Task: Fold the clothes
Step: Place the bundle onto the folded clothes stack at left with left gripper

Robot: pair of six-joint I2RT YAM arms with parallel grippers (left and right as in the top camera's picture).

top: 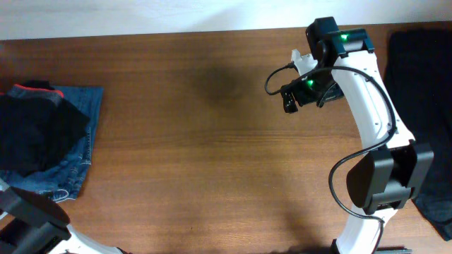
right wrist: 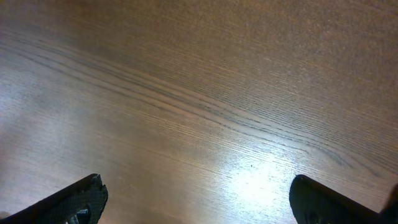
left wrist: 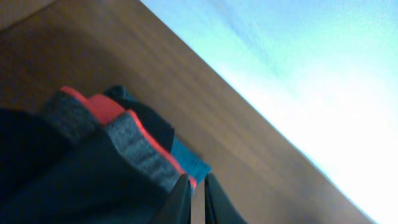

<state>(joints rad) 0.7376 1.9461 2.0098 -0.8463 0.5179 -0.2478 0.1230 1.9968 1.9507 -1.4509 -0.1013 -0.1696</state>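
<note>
Black trousers (top: 35, 130) lie bunched on folded blue denim jeans (top: 76, 152) at the table's left edge. In the left wrist view the trousers' red-orange and grey waistband (left wrist: 124, 134) lies over a strip of blue denim (left wrist: 189, 163). My left gripper (left wrist: 196, 190) is shut with nothing between its fingers, its tips just beside the waistband's edge. In the overhead view only the left arm's base (top: 28, 219) shows. My right gripper (right wrist: 196, 196) is open and empty over bare wood, at the back right of the table (top: 291, 101).
A pile of dark cloth (top: 424, 70) lies along the table's right edge, behind and beside the right arm (top: 374, 176). The brown wooden table (top: 198, 155) spans the view. A pale wall runs behind the far edge.
</note>
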